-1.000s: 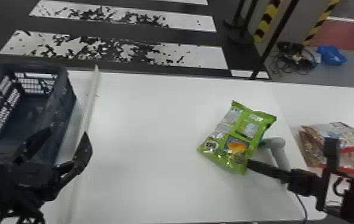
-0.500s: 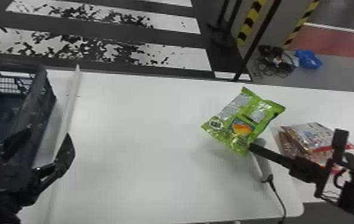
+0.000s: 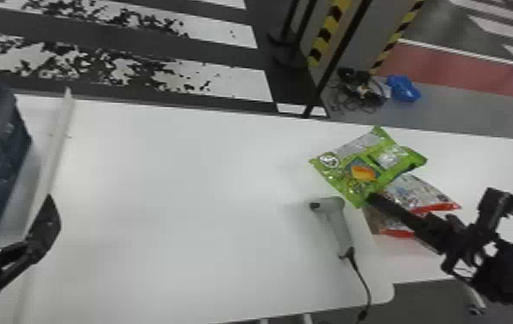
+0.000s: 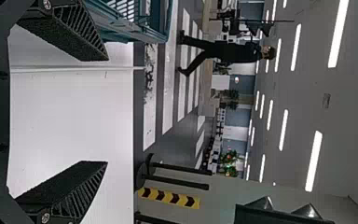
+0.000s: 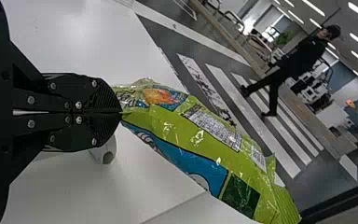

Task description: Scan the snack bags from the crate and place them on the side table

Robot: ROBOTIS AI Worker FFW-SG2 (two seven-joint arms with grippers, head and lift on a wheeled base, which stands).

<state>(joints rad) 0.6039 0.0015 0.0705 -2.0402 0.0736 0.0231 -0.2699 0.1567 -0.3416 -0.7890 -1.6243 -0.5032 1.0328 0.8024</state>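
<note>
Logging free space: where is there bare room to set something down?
Widest: the main table, between the white strip and the scanner. Smaller: the side table, right of the red-edged bags. Crowded: around those bags, the green bag and the right tool.

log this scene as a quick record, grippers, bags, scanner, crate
right gripper: shut on one end of the green snack bag
left gripper: open, empty
scanner: lying on the white table, cord attached
crate: at the robot's left
red-edged bags: on the side table, right of the scanner
</note>
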